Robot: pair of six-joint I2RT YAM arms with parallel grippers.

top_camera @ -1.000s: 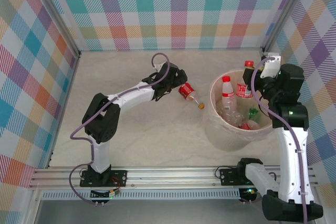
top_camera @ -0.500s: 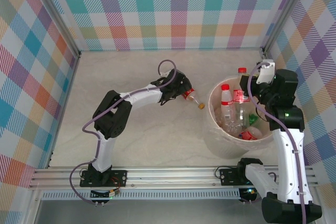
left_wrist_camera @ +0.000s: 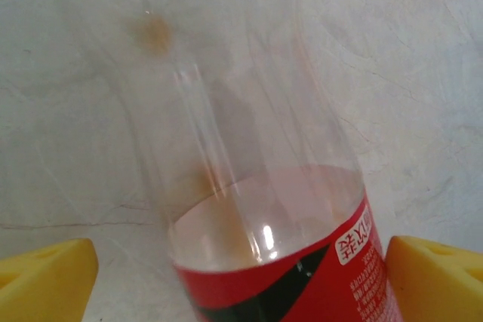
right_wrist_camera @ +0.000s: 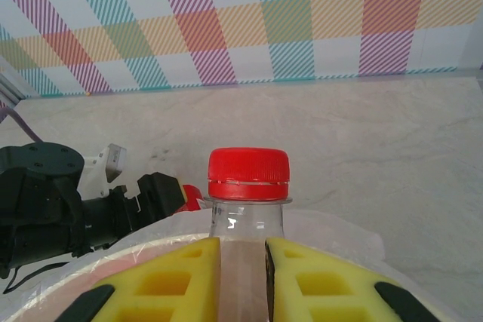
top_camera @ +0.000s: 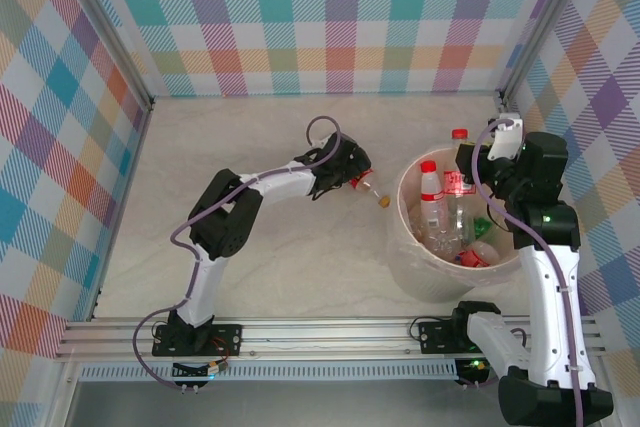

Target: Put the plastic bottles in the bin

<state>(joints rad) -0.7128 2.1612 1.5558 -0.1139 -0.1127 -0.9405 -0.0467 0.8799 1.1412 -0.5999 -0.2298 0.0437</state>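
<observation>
A clear red-labelled bottle (top_camera: pixel 366 184) with an orange cap lies on the table just left of the bin (top_camera: pixel 402 243). My left gripper (top_camera: pixel 350 178) is open and straddles it. In the left wrist view the bottle (left_wrist_camera: pixel 256 209) lies between the yellow fingers (left_wrist_camera: pixel 47 277), with a gap on the left side. My right gripper (right_wrist_camera: pixel 242 280) is shut on the neck of an upright red-capped bottle (right_wrist_camera: pixel 249 186). In the top view this bottle (top_camera: pixel 459 157) hangs over the bin's far rim, in the right gripper (top_camera: pixel 468 165). Several bottles (top_camera: pixel 432 192) lie inside the bin.
The cream bin's lined rim (right_wrist_camera: pixel 151 245) runs below the held bottle. The left arm's black wrist (right_wrist_camera: pixel 53 205) reaches in close to the bin's left side. Checked walls enclose the table, with the right wall (top_camera: pixel 600 97) near my right arm.
My left gripper slid right along the lying bottle and its jaws narrowed a little. My right arm lowered its bottle a little over the bin, then held still.
</observation>
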